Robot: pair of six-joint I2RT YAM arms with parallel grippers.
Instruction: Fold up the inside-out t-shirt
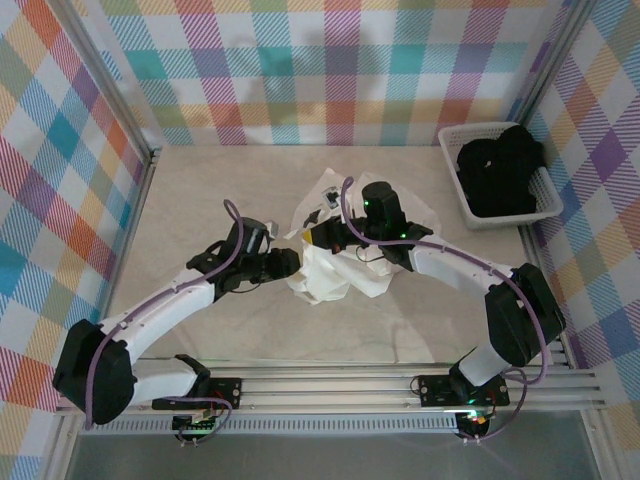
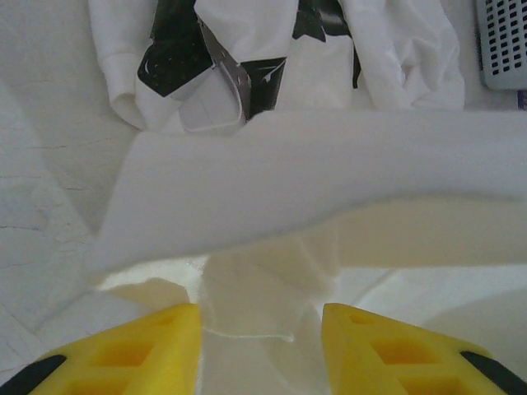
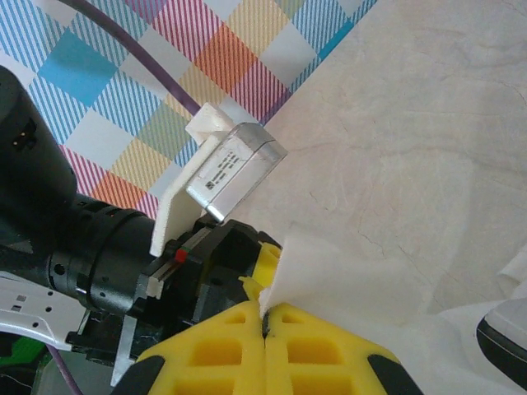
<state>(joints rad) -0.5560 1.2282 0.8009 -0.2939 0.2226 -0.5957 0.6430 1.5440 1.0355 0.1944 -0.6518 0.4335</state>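
Note:
The inside-out t-shirt (image 1: 335,275) is a bunched white heap at the table's middle. My right gripper (image 1: 322,237) hovers over its left part, shut on a corner of the white cloth (image 3: 346,280); in the right wrist view its yellow fingers (image 3: 264,317) meet with the edge pinched between them. My left gripper (image 1: 290,262) sits right at the heap's left side. Its yellow fingers (image 2: 260,317) stand apart, open, with a loose flap of thin cloth (image 2: 255,288) hanging in the gap. A raised fold of the shirt (image 2: 329,181) stretches across just beyond them.
A white plastic basket (image 1: 455,170) holding a black garment (image 1: 500,175) stands at the back right; its corner (image 2: 502,41) shows in the left wrist view. The left arm's wrist camera (image 3: 230,164) is very close to my right fingers. Checked walls ring the table.

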